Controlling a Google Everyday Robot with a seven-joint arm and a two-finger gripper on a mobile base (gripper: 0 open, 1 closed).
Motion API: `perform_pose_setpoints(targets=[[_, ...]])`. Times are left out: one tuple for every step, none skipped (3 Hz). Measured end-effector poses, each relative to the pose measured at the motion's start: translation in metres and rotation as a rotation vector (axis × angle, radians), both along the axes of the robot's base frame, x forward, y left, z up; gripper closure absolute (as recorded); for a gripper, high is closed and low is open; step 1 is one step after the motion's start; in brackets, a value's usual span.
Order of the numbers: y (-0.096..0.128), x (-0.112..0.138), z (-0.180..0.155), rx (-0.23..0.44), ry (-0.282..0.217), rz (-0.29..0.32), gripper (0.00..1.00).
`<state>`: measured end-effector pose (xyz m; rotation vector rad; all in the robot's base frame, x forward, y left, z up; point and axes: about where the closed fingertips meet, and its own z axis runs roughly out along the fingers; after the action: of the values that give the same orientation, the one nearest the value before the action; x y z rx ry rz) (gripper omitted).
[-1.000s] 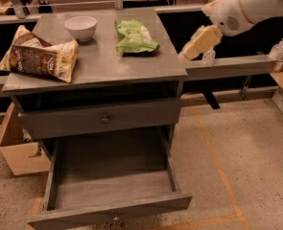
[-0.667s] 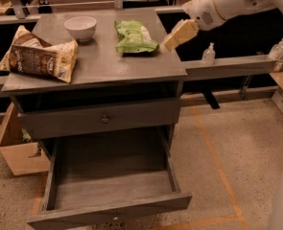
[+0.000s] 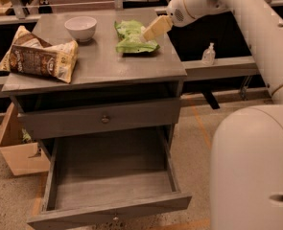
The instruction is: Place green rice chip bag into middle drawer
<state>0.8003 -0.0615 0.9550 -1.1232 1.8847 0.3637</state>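
Observation:
The green rice chip bag (image 3: 131, 36) lies flat on the grey cabinet top (image 3: 98, 66), at its back right. My gripper (image 3: 151, 31) hangs just above the bag's right end, reaching in from the right on the white arm (image 3: 237, 13). The middle drawer (image 3: 110, 176) stands pulled wide open below, its plank floor bare and its small knob on the front edge. The other drawer (image 3: 102, 120) above it is shut, with only its flat front and knob showing.
A white bowl (image 3: 80, 28) sits at the back of the top. A larger tan-and-brown chip bag (image 3: 38, 56) lies at the left edge. A cardboard box (image 3: 21, 152) stands on the floor at left. A small bottle (image 3: 208, 54) sits on the ledge at right.
My gripper has swung left from beyond the cabinet's right edge to over the green bag's right end. The bag and drawers have not moved.

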Motion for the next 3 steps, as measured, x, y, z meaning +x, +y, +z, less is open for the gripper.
perform_pose_setpoints(targets=[[0.003,0.001,-0.003,0.018,0.027,-0.018,0.0],[0.002,-0.001,-0.013,0.048,0.032,-0.039,0.0],[0.005,0.013,-0.037,0.107,0.004,-0.101,0.0]])
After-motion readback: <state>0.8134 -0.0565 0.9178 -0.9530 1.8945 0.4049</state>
